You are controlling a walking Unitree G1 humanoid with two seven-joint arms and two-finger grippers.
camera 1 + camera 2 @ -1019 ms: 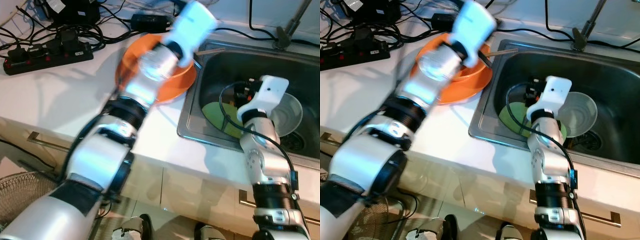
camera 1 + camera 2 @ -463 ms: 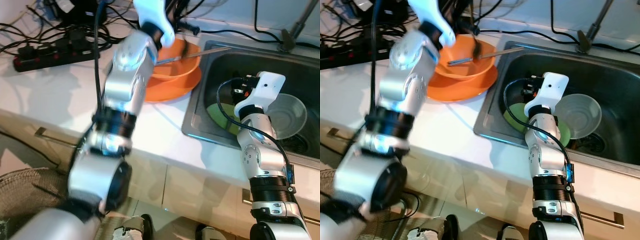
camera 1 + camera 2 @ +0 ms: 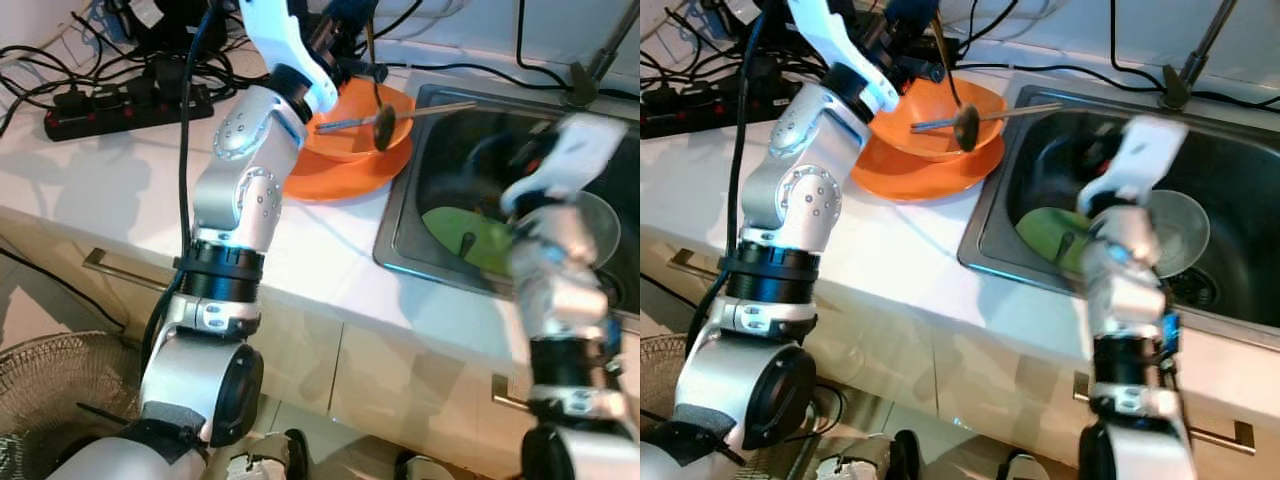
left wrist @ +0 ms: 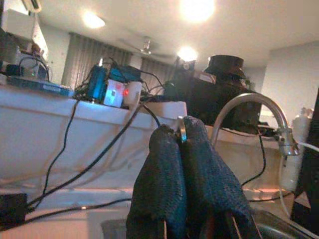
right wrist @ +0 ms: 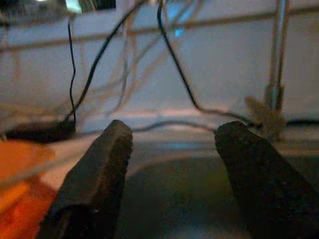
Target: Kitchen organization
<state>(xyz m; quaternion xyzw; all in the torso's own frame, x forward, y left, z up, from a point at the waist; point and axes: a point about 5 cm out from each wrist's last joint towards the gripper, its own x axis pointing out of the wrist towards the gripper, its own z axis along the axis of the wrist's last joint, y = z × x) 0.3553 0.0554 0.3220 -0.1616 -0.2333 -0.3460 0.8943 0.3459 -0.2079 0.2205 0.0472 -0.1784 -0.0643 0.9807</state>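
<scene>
The left gripper (image 4: 180,144) had its jaws clamped on a ladle (image 3: 381,122) hanging over the orange bowl (image 3: 358,130) on the surface (image 3: 130,170); the right gripper (image 5: 172,172) hovered over the sink (image 3: 1230,170), jaws apart.

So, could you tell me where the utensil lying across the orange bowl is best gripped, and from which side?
Take the utensil by its bare handle end, which juts past the bowl rim toward the sink; come from above on the sink side, closing across the thin shaft. The open right claw looks nearer; the left claw is shut on a spoon.
</scene>
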